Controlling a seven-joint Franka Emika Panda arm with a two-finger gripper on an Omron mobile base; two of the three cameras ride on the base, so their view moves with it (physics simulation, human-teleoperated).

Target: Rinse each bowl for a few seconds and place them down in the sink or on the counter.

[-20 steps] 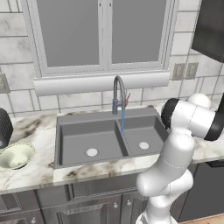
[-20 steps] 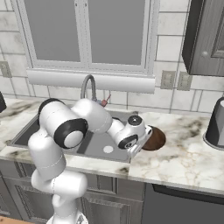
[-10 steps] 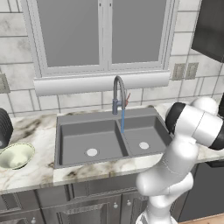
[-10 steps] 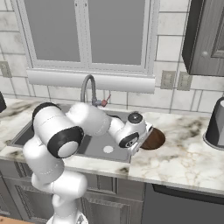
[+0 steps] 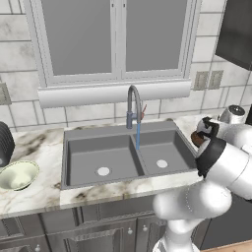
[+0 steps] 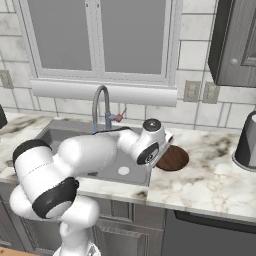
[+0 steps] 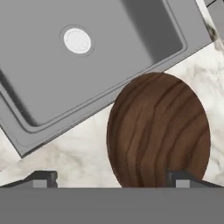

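A: What is the left base view showing of the room?

B: A tiled wall with a grey window is standing behind a glossy white marble counter with brown-grey veins (image 5: 39,147), and a wide matte grey double-basin sink (image 5: 125,155) is sitting in it. A thin blue stream is running from the tall curved grey faucet (image 5: 134,106) down toward the divider between the basins. The deep pale cream-green bowl (image 5: 17,175) is resting on the counter left of the sink, beside a black ribbed object (image 5: 4,143) at the frame's edge. On the right the white arm is covering most of the shallow dark reddish-brown bowl (image 5: 198,139); only a sliver is peeking out.

A: And the right base view?

B: The reddish-brown bowl (image 6: 173,158) is lying flat on the counter (image 6: 210,180), just beside the right rim of the sink (image 6: 70,134). The hand is hovering close over its left edge, hiding the gripper itself. A dark grey cylindrical vessel (image 6: 247,141) is standing well apart, far right.

A: The hand view?

B: The gripper (image 7: 111,179) is looking straight down, its fingers (image 7: 43,178) standing spread wide apart and gripping nothing. The wood-grained bowl (image 7: 158,131) is lying between and beyond the tips on marble (image 7: 65,153), its edge right beside the corner of the sink (image 7: 131,39), whose round drain (image 7: 77,40) is showing.
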